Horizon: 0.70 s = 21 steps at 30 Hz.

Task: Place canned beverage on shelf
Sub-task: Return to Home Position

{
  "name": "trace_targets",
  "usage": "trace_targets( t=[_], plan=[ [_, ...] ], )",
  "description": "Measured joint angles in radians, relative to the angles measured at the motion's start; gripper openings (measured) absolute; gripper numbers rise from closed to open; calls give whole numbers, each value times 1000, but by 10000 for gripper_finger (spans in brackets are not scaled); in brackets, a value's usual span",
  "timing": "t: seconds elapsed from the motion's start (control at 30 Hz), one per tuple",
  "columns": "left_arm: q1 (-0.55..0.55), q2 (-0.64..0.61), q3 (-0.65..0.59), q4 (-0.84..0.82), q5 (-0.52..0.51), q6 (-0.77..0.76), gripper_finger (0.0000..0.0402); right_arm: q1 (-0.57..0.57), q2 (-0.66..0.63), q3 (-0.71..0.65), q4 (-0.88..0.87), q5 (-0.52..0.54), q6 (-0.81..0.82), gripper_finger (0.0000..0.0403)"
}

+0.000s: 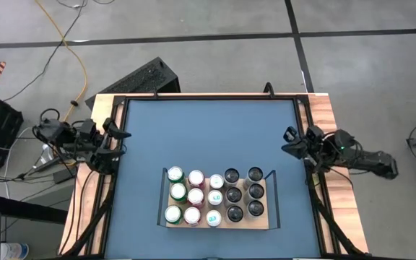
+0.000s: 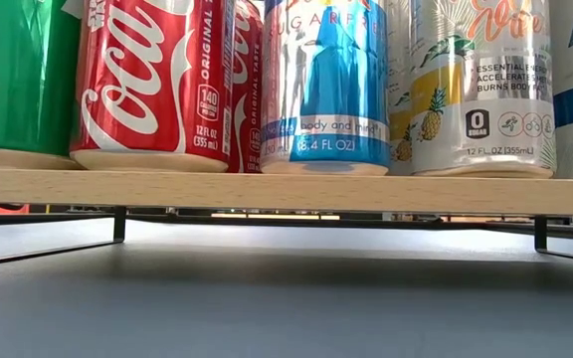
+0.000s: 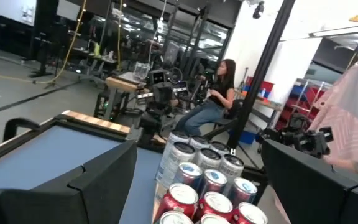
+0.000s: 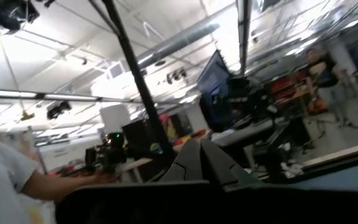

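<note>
The shelf [image 1: 269, 225], a light-wood board on black rails, stands on the blue table near its front edge, in the middle. Several canned beverages [image 1: 215, 196] stand upright on it in rows. The low view shows their bases on the board [image 2: 286, 191], among them red cans [image 2: 152, 80] and a blue one [image 2: 326, 85]. My left gripper [image 1: 119, 141] hovers open at the table's left edge, pointing toward the cans [image 3: 207, 180], with nothing between its fingers. My right gripper [image 1: 289, 142] hovers at the right edge, its fingers [image 4: 201, 158] shut on nothing.
The blue tabletop [image 1: 208, 137] lies bare between the grippers and behind the shelf. Wood strips [image 1: 331, 115] run along both sides. A black case [image 1: 146, 78] lies on the floor beyond the far edge. A seated person [image 3: 219, 93] and a pink sleeve [image 3: 353, 118] show beyond the table.
</note>
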Motion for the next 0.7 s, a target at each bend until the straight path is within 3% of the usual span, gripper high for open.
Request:
trace_targets(
  t=[0.2, 0.37, 0.7],
  plan=[
    [0, -72, -96, -1, -75, 25, 332, -59, 9, 21, -104, -32, -9, 0],
    [0, -72, -270, 51, -155, -73, 332, -69, -6, 16, -188, -15, -8, 0],
    [-1, -71, -570, 353, -56, -229, 332, -69, -4, 0, -252, 34, -87, 0]
  ],
)
